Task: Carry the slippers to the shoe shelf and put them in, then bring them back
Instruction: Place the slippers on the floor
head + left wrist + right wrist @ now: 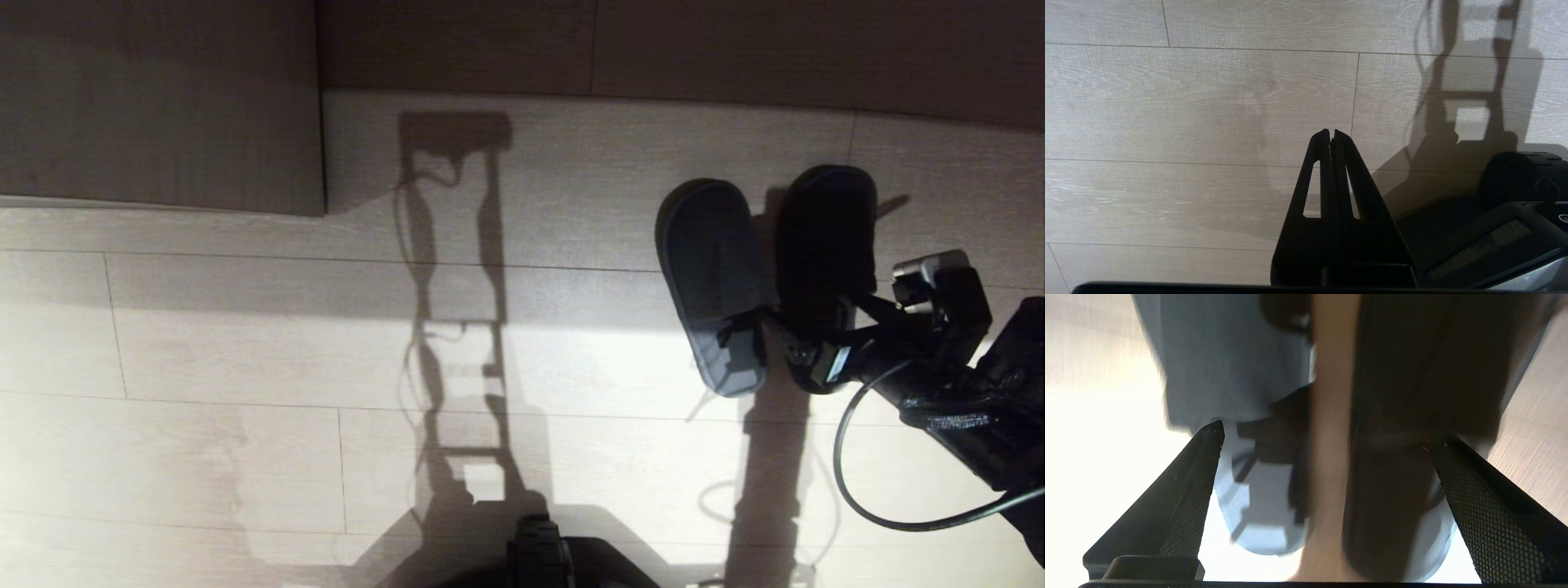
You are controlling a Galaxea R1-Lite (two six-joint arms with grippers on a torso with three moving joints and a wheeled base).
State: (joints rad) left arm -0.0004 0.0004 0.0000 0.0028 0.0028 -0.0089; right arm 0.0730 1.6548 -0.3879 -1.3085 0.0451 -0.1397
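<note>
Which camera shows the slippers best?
The head view: both slippers lie whole, side by side on the floor. The right wrist view shows only blurred close-up parts; the left wrist view shows none.

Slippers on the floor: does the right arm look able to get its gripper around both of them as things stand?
Probably yes. The right gripper is open right at the near ends of the slippers, which lie side by side on the floor. In the right wrist view one finger stands outside each slipper, nothing between.
</note>
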